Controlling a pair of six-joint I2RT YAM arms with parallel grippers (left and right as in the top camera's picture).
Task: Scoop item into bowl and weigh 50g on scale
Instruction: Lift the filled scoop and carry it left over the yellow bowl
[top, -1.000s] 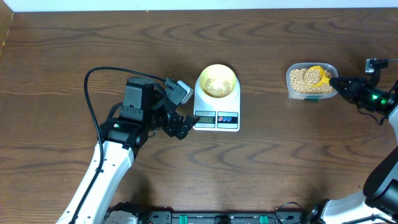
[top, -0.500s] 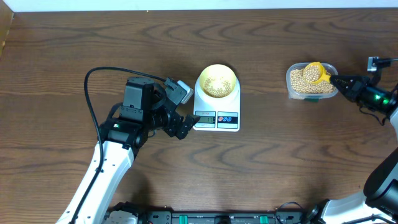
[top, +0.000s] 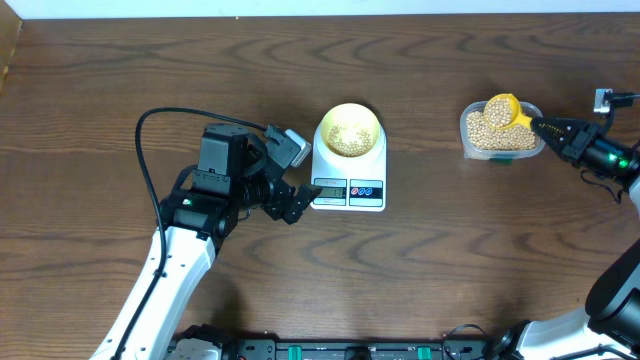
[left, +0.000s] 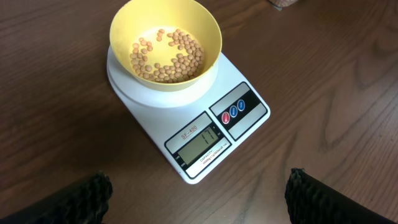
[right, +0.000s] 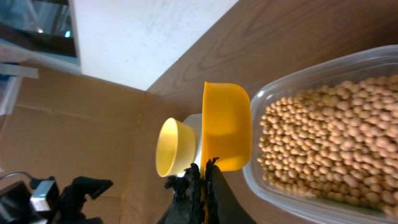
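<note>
A dark brown table (top: 450, 270) with swirling wood grain is filling the overhead view, its far edge running straight along the top. Two things are resting directly on it, both in the far half. A white, flat scale (top: 348, 190), a rounded rectangle, is sitting near the middle, its small display and three round buttons facing the near edge. Well apart from it, toward the right side, a clear rounded-rectangular plastic tub (top: 464, 128) is standing flat on the wood. The tabletop between them is showing only bare grain.
</note>
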